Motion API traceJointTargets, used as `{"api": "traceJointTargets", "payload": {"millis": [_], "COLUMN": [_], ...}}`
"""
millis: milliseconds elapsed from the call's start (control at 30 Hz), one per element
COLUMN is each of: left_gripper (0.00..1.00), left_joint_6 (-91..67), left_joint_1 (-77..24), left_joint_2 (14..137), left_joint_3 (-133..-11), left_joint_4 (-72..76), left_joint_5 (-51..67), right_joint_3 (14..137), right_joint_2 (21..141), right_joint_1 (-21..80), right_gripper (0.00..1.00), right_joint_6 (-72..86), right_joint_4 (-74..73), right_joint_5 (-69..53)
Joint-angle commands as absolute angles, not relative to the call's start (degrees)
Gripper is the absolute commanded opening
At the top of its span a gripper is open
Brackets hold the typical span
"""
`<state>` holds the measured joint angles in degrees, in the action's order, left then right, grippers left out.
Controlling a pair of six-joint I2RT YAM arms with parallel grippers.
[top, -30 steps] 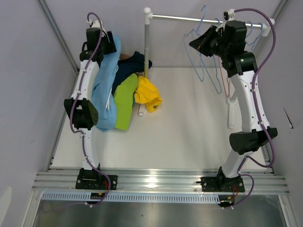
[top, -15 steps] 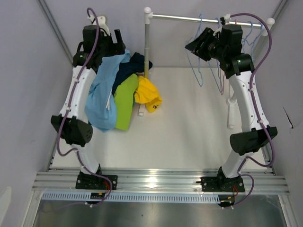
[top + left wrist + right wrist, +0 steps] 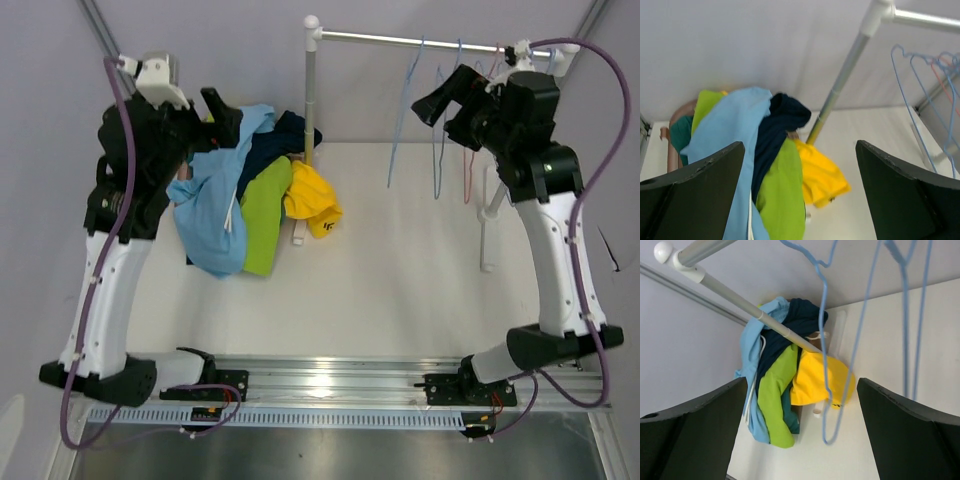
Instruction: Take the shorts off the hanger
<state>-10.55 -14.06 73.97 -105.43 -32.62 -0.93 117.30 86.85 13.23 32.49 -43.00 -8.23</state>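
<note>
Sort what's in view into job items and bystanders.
Job: light blue shorts, navy shorts, lime green shorts, yellow shorts, dark teal shorts, all in one pile; bare wire hangers.
Bystanders: rail, upright pole, table.

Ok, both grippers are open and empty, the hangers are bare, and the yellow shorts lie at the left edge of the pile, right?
Not quite: in the top view the yellow shorts lie at the right edge; the light blue shorts are on the left. The rest holds.
</note>
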Motion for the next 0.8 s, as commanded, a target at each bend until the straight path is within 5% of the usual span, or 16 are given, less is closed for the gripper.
{"api": "traceJointTargets", "payload": {"millis": [0,267,767], "left_gripper": [0.99,0.99,0.99], "left_joint_6": [-9.8,-11.5,-9.7], "left_joint_1": [-15.5,-15.9,-15.9], "left_joint_2": [65.0,41.4,28.9], "left_joint_3": [-92.1,-65.1,-56.3], "left_joint_4": [-29.7,-29.8,-35.5], "left_joint_5": [-1.2,-5.1,-11.3], "right_joint_3": [112.3,86.8,73.3], "right_joint_2": [75.5,48.4,35.2], "right_joint_1": [13.0,13.0,12.9], "right_gripper": [0.99,0.99,1.00], "right_joint_6": [26.3,20.1,22.9], "right_joint_4": [-44.6,-36.0,-34.5], "right_joint_5": [-2.2,-1.8,-5.7]}}
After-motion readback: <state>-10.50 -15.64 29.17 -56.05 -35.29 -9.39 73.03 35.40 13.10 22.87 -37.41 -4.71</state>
